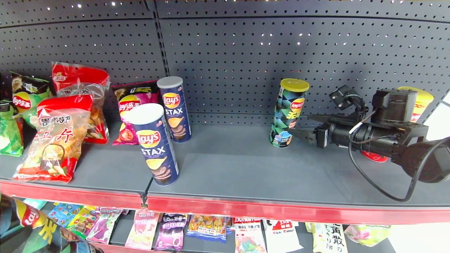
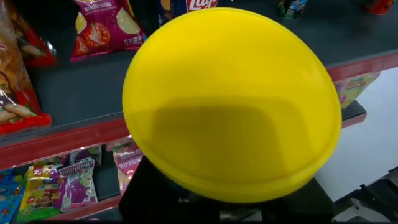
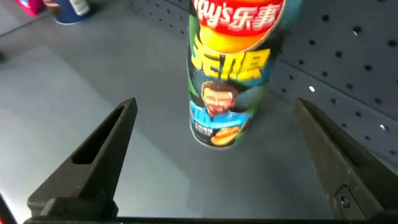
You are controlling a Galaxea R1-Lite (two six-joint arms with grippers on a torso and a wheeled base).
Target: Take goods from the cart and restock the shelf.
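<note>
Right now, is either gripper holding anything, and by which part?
Right gripper: open, empty, green can standing free ahead. Left gripper: likely holding something; a yellow lid sits close.

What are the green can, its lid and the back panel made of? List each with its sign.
The green can looks like a cardboard tube in a glossy printed wrap: straight walls, slight sheen. Its lid seems smooth yellow plastic, with a moulded rim. The back panel is probably matte dark-painted metal, punched with even holes.

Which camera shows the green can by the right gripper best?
Head view: the green can stands whole, lid to base. Right wrist view cuts off its lid. Left wrist view catches just its base.
</note>
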